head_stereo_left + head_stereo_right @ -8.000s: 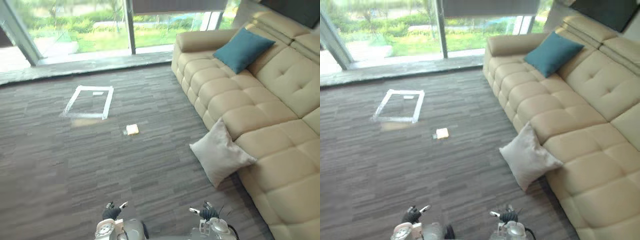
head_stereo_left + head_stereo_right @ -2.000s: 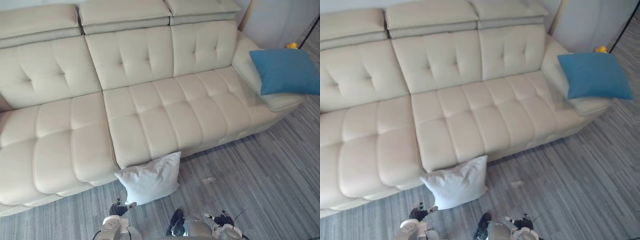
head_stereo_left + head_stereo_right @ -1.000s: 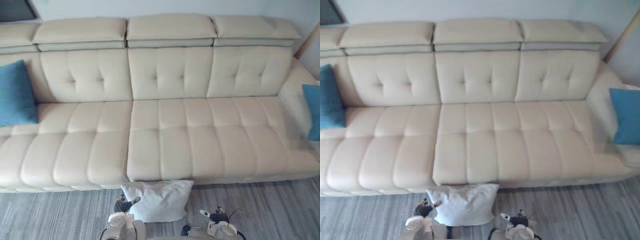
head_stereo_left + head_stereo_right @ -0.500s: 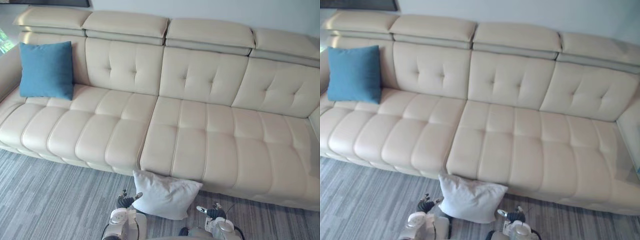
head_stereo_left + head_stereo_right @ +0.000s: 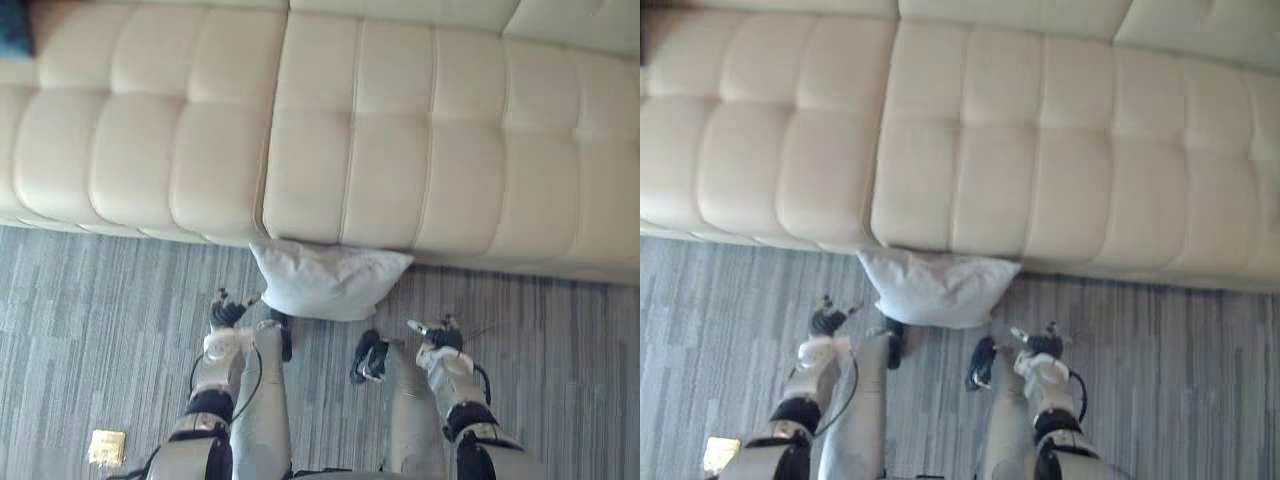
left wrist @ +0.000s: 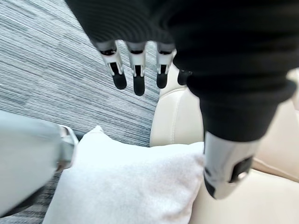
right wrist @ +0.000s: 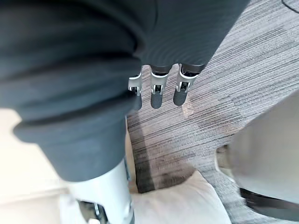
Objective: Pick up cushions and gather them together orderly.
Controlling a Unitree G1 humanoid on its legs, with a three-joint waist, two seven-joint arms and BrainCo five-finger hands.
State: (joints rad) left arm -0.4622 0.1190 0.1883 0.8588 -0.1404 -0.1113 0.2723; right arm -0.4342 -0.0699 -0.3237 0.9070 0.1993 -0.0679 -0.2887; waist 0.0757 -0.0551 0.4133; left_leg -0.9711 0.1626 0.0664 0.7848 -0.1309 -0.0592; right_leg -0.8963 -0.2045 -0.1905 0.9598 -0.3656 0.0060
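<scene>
Where the cushion [image 5: 330, 283] lies: on the carpet [image 5: 90, 300], white, leaning against the sofa [image 5: 350, 130] front, ahead of and between both hands.
Long axis: side to side, along the sofa's front edge.
Left hand [image 5: 228, 312]: empty, fingers straight, just beside the cushion's left end.
Right hand [image 5: 437, 335]: empty, fingers straight, near the right end, slightly farther off.
Nearer hand: likely the left.

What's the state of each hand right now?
Left hand: open, holding nothing, near the white cushion.
Right hand: open, holding nothing.
</scene>
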